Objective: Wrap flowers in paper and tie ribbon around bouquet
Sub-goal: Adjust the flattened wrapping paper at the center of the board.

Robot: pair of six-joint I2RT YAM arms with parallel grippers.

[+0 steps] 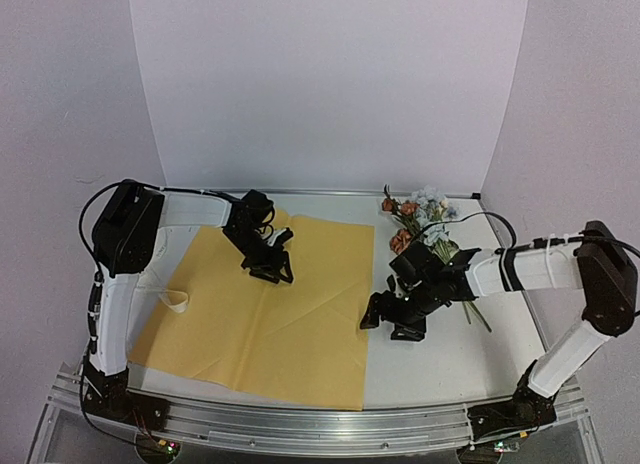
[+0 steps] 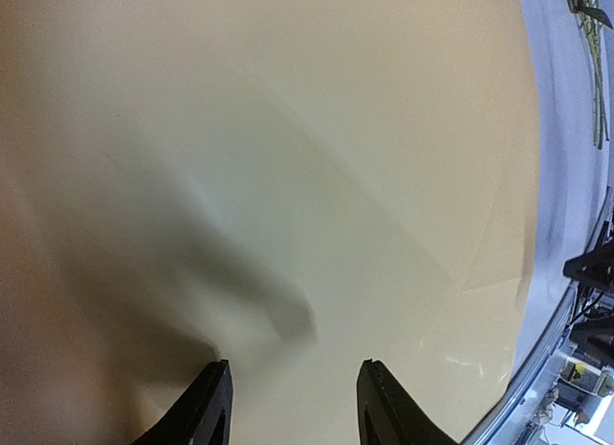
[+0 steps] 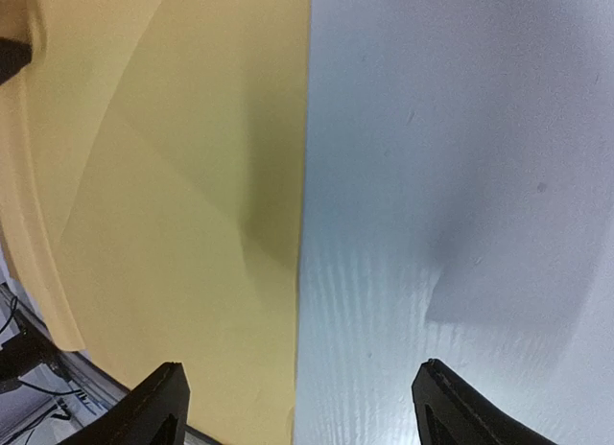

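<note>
Room: white backdrop [image 1: 330, 84] — lilac walls [image 1: 60, 104]
Table [image 1: 440, 364]: white
Paper [image 1: 280, 324]: flat, tan face up
Flowers [image 1: 420, 212]: far right, off Paper
Ribbon [image 1: 178, 301]: possibly the cream loop at Paper's left edge
Left gripper [image 2: 293, 368]: fingers parted, empty, over Paper
Right gripper [image 3: 297, 373]: fingers wide apart, empty — over Paper's right edge

The left arm [image 1: 112, 294] and the right arm [image 1: 545, 267] are built of white links joined by bulky black joint housings (thin black cables are looped along them). The bases are black, and the fingers [image 2: 204, 411] are seen as black tapered blades.
</note>
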